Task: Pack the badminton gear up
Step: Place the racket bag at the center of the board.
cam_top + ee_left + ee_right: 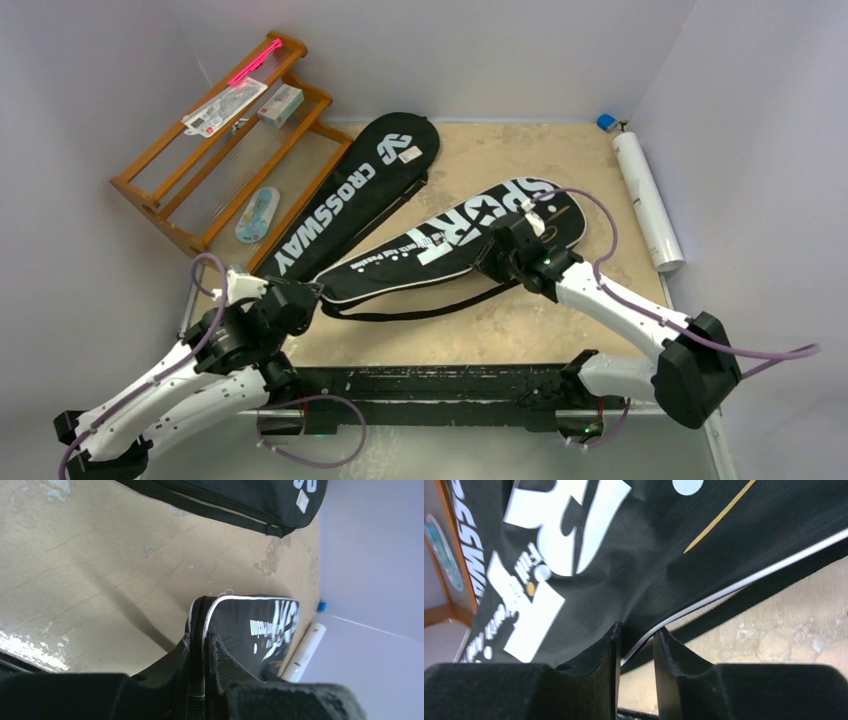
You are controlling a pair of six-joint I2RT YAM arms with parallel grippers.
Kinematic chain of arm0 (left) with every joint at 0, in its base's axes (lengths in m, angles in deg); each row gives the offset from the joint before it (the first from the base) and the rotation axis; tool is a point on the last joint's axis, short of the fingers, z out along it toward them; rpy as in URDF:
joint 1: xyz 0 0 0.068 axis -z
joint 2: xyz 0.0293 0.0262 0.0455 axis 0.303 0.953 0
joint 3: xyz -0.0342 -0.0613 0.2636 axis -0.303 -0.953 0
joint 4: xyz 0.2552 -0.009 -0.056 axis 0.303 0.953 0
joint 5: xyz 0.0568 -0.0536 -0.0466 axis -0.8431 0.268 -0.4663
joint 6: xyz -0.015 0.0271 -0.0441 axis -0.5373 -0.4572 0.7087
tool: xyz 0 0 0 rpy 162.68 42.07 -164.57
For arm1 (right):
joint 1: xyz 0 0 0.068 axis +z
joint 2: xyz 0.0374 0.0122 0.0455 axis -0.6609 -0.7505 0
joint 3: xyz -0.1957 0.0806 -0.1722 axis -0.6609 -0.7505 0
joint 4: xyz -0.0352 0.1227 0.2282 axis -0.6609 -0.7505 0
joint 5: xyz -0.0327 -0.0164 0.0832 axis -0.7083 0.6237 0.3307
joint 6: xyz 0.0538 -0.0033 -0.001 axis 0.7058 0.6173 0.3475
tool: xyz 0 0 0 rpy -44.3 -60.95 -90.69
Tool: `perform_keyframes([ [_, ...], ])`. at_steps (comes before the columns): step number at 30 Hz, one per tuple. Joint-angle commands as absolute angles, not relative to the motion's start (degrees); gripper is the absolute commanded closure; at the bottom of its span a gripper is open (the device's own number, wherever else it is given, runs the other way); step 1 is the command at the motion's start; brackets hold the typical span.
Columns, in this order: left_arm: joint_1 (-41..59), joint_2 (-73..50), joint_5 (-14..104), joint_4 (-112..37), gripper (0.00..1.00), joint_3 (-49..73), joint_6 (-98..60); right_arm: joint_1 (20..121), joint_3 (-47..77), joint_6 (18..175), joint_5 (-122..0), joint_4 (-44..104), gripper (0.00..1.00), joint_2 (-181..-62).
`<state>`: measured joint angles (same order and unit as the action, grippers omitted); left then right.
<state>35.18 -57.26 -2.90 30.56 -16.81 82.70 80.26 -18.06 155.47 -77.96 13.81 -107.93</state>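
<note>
Beige tabletop (520,330) under SPORT cover (450,245); walls (450,50) perhaps lilac.

Plain pale walls (480,50) stand on three sides. A sandy, stone-look table top (480,165) fills the middle. An orange-brown wooden rack (150,152) sits at ten o'clock. The light is soft and even, with faint shadows.

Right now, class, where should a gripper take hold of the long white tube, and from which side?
Probably mid-length on the white tube, from above, jaws across its width: it lies flat, close beside the right wall.
</note>
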Motion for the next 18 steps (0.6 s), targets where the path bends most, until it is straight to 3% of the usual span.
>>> perform_keyframes([
  [1,35.1,-55.1,-0.8,17.7,1.00,-20.9,76.7,78.0,-8.1,147.7,-78.7,18.3,0.76,-112.0],
  [3,35.1,-52.2,-0.5,14.5,1.00,-22.5,76.2,74.1,-3.9,143.4,-72.8,20.1,0.83,-115.2],
  [5,35.1,-48.3,-0.5,8.9,1.00,-24.0,73.8,70.6,0.7,139.6,-68.7,21.3,0.83,-119.2],
  [10,32.1,-32.7,-1.0,-8.1,0.99,-21.8,60.2,62.9,18.5,128.4,-66.3,17.0,0.77,-132.8],
  [13,29.0,-22.0,-0.7,-3.7,0.97,-13.1,58.1,59.9,25.1,124.0,-61.1,13.7,0.71,-137.7],
  [16,28.6,-17.2,-1.9,-1.2,0.89,-5.1,49.8,59.1,23.9,120.0,-55.8,14.1,0.25,-136.3],
  [18,28.6,-17.4,-2.3,-2.3,0.75,-3.6,45.2,59.1,19.0,119.2,-56.3,17.1,0.07,-132.2],
])
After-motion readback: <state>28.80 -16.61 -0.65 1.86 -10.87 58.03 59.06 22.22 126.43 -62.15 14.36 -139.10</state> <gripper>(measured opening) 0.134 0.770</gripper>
